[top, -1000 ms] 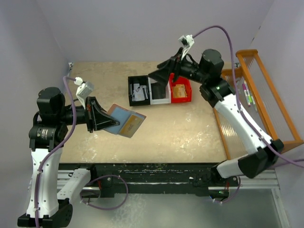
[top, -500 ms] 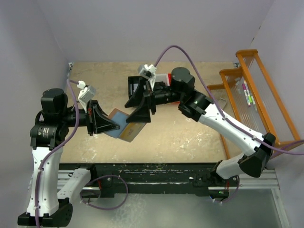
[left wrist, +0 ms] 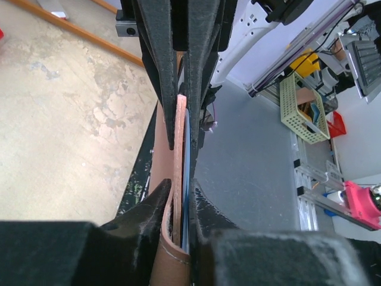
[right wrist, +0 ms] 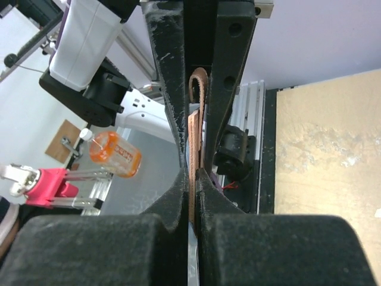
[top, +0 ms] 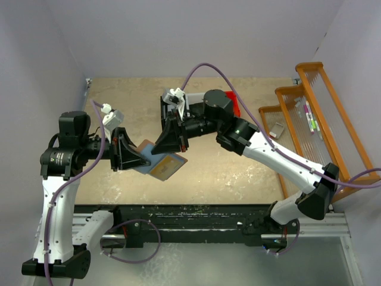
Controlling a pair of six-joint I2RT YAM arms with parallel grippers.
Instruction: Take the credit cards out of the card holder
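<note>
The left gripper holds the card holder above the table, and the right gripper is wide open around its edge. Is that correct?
No: the right gripper is shut on the card holder's edge, not wide open, as the right wrist view shows. The left gripper does hold it above the table.

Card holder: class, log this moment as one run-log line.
left tool: shut on card holder | right tool: shut on its opposite edge | card holder: open, off the table
</note>
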